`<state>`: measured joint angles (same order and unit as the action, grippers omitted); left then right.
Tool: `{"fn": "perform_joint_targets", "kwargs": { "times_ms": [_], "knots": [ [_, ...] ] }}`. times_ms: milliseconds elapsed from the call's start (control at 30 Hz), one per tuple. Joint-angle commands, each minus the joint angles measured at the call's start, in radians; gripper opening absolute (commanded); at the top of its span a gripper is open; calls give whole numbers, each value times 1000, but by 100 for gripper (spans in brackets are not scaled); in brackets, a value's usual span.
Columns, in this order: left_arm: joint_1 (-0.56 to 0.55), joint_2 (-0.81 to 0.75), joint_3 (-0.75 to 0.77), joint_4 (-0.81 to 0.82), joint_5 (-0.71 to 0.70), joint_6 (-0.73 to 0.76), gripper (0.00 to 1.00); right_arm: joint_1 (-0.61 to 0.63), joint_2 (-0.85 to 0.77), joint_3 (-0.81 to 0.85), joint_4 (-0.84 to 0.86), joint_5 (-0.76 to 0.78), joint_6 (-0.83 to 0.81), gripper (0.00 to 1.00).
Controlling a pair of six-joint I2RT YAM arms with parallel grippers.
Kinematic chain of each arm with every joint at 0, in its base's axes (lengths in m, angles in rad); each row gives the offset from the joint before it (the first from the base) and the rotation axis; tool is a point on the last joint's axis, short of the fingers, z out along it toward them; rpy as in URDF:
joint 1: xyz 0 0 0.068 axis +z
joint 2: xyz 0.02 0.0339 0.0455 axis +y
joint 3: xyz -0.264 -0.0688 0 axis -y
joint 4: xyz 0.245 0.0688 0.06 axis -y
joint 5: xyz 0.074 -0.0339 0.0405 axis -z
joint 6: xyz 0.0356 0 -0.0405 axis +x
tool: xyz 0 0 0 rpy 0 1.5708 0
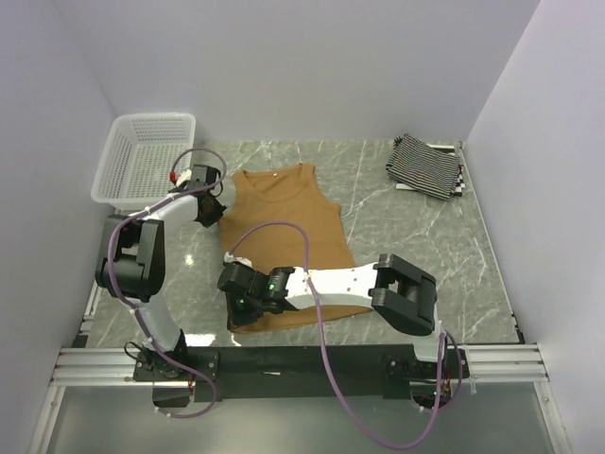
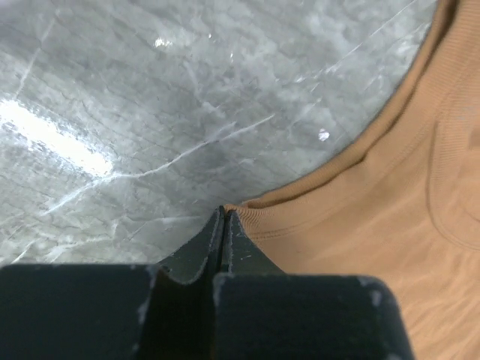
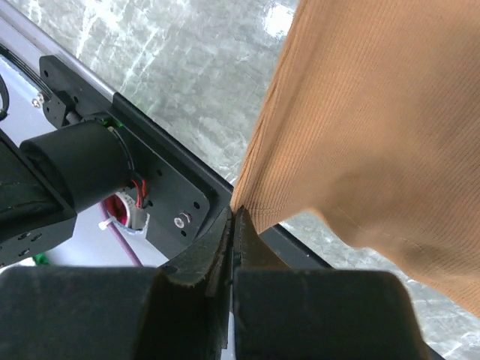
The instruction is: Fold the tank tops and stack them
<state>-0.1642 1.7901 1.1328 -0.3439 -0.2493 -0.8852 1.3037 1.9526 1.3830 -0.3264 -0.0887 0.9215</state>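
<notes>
The plain tan-brown tank top (image 1: 284,222) lies flat in the middle of the table, neck towards the back. My left gripper (image 1: 221,210) is shut on its left underarm; in the left wrist view the closed fingertips (image 2: 223,214) pinch the ribbed armhole edge (image 2: 360,225). My right gripper (image 1: 236,305) is shut on the near left hem corner; in the right wrist view (image 3: 234,214) the fabric (image 3: 375,112) hangs lifted off the table. The two striped tank tops (image 1: 425,165) lie folded in a pile at the back right, thin stripes above a bold black-and-white edge.
A white mesh basket (image 1: 156,118) stands at the back left, just beyond the left gripper. The black mounting rail (image 1: 302,359) runs along the near edge under the lifted hem. White walls close in both sides and the back.
</notes>
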Motion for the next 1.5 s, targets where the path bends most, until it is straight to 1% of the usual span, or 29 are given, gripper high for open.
{"fn": "perform_joint_targets", "kwargs": {
  "times_ms": [0,133,267,400,600,800,933,1467],
  "knots": [
    [-1,-41,71,-7,-7,19,1,-14,-69,-33,29,-31,-3,0],
    [-15,-41,107,-7,13,9,1,-49,-161,-139,75,-33,11,0],
    [-72,-17,163,-27,1,-6,0,-84,-265,-248,115,-26,25,0],
    [-110,43,228,-38,10,-26,1,-121,-329,-366,156,-25,40,0],
    [-178,126,320,-52,7,-46,0,-153,-412,-490,197,-14,62,0],
    [-233,186,386,-73,-5,-55,1,-169,-466,-581,214,10,74,0],
    [-259,206,394,-72,-10,-61,1,-172,-492,-627,219,27,80,0],
    [-305,267,435,-67,-16,-58,0,-193,-543,-749,231,75,89,0]
  ]
}}
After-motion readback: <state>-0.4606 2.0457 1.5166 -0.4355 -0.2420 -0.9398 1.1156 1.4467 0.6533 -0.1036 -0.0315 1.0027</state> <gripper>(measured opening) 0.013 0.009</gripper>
